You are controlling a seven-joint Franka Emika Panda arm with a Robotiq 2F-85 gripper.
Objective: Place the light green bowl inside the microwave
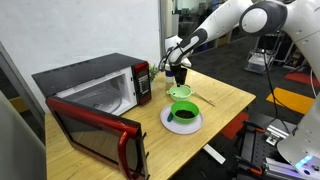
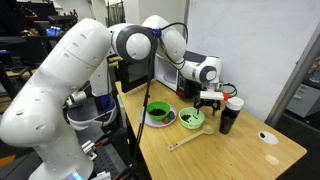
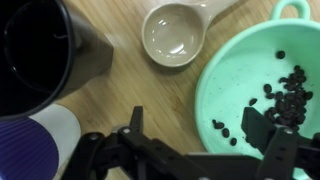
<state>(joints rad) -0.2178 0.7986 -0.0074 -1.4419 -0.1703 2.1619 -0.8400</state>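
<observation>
The gripper point(image 3: 205, 150) is open wide (nothing is between its fingers). In the wrist view the light green bowl point(image 3: 262, 85) sits at 3 o'clock on the worktop point(image 3: 130, 92), with dark bits inside. A black cup point(image 3: 40, 50) is at 10 o'clock. In an exterior view the microwave point(image 1: 90, 78) stands at 9 o'clock from the bowl, door open.

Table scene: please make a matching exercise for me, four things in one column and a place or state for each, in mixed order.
1 microwave
2 light green bowl
3 dark green bowl
4 spoon

A on a white plate
B door open
C holds dark bits
D empty, on the table

Pairs: 1-B, 2-C, 3-A, 4-D
</observation>
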